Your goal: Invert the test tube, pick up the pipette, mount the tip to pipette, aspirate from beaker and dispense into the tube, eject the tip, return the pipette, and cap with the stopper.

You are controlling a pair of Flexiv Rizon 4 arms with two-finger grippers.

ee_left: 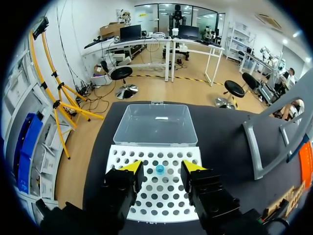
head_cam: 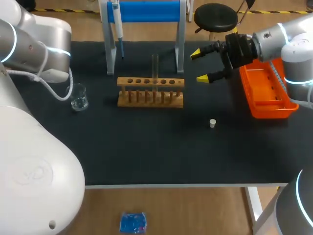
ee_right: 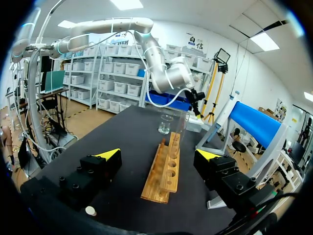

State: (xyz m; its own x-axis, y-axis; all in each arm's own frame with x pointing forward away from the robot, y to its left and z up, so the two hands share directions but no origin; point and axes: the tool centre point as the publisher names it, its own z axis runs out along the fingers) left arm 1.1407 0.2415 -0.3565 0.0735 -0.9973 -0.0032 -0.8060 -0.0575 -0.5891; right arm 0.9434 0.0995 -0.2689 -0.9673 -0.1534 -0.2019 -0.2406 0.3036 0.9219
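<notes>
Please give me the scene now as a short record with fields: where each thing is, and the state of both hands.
test tube: upright in the wooden rack
pipette: hanging on the stand, untouched
beaker: left of the rack
stopper: alone on the table
left hand: open, above a blue tip in the tip box
right hand: open, empty, right of the rack

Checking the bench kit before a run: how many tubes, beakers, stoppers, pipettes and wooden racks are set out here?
Tube: 1
Beaker: 1
Stopper: 1
Pipette: 1
Wooden rack: 1
Total: 5
</notes>
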